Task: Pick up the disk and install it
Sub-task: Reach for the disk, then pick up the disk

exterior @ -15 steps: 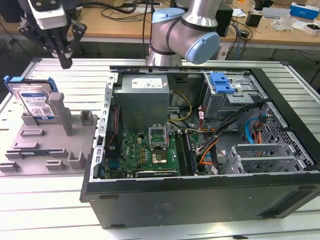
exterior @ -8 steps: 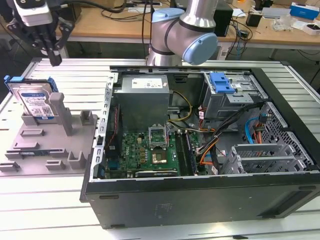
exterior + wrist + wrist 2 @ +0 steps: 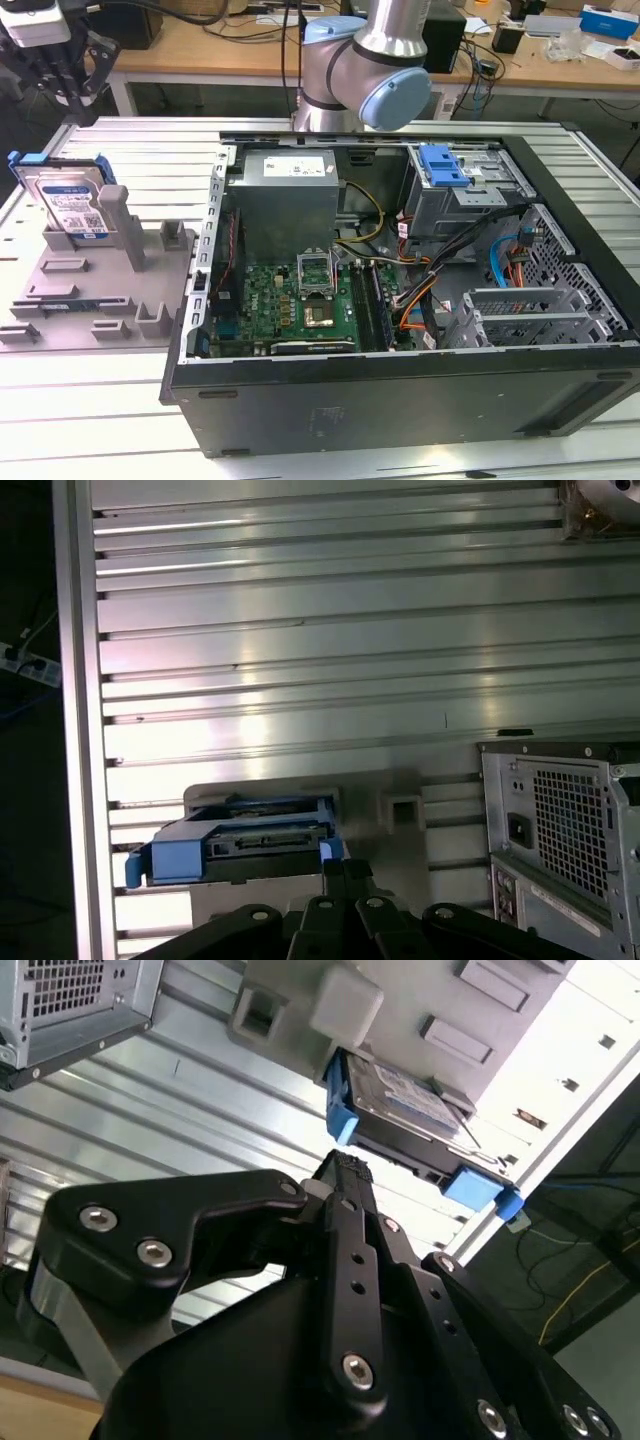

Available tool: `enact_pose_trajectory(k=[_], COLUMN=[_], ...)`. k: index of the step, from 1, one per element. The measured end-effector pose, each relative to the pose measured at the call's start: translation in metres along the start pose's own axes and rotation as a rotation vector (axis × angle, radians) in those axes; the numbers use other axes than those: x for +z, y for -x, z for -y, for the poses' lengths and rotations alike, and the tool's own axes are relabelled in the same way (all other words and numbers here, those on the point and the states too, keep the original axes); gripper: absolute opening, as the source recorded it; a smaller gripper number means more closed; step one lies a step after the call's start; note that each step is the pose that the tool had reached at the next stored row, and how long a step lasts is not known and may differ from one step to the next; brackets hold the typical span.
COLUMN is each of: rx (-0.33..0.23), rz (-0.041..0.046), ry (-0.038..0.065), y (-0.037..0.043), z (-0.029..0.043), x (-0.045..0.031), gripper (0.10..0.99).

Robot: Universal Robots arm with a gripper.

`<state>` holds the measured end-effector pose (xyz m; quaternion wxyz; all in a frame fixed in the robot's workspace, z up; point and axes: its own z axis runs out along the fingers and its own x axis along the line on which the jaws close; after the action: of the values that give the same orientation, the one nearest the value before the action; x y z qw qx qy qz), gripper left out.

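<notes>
Disk [image 3: 70,195] standing in grey stand [image 3: 90,290] — ribbed metal table [image 3: 130,150], hand [image 3: 345,1167] narrow, empty.

Wooden desk [image 3: 180,55] behind; ribbed aluminium table [image 3: 80,425]; bright lighting.

Disk [image 3: 72,200] was silver w/ blue-white label, blue bracket; fixture [image 3: 90,300] grey; mobo [image 3: 270,300] green; gripper [image 3: 345,1172] blk.

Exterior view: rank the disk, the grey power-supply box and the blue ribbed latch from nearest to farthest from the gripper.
1. disk, upright at the exterior view's left, just below the gripper.
2. power-supply box, inside the case, mid-frame.
3. blue latch, atop the drive cage, toward the exterior view's right.
</notes>
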<state>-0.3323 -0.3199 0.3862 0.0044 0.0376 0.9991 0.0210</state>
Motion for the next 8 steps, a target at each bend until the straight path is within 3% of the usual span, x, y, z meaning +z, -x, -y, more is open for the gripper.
enact_pose_trajectory(k=[8], rx=[0.000], rz=[-0.0017], ry=[0.000], y=[0.0000], z=[0.0000], x=[0.0000], gripper=[0.106])
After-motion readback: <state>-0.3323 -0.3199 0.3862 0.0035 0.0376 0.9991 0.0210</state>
